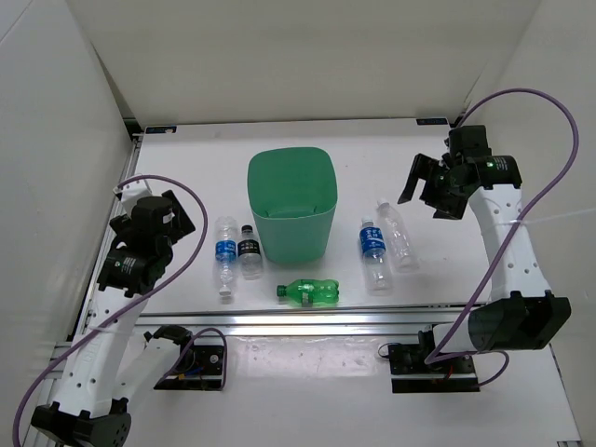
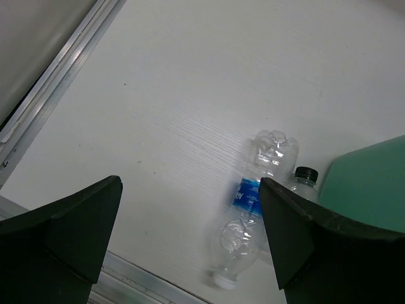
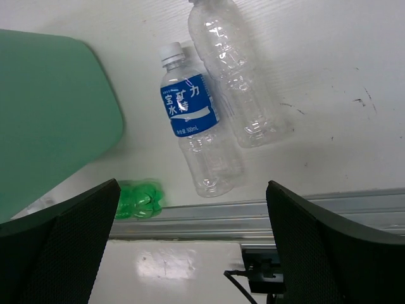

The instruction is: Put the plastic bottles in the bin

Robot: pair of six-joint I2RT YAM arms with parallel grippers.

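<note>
Both arms hang bent over the counter [image 1: 186, 158], each pincer spread wide and holding nothing. The left pincer [image 2: 190, 190] tilts down. Ahead of it, by one finger, lie a blue-label bottle [image 2: 248, 196] and a black-capped bottle [image 2: 305, 177], with the bin [image 2: 370, 183] just past them. Under the right pincer [image 3: 191, 187] a second blue-label bottle [image 3: 190, 114] and an unlabelled bottle [image 3: 237, 82] lie side by side. The green bottle [image 3: 136, 199] lies near one finger.

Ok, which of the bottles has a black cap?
The black-labelled bottle just left of the green bin, beside a blue-labelled one. No other bottle shows a black cap or label.
</note>
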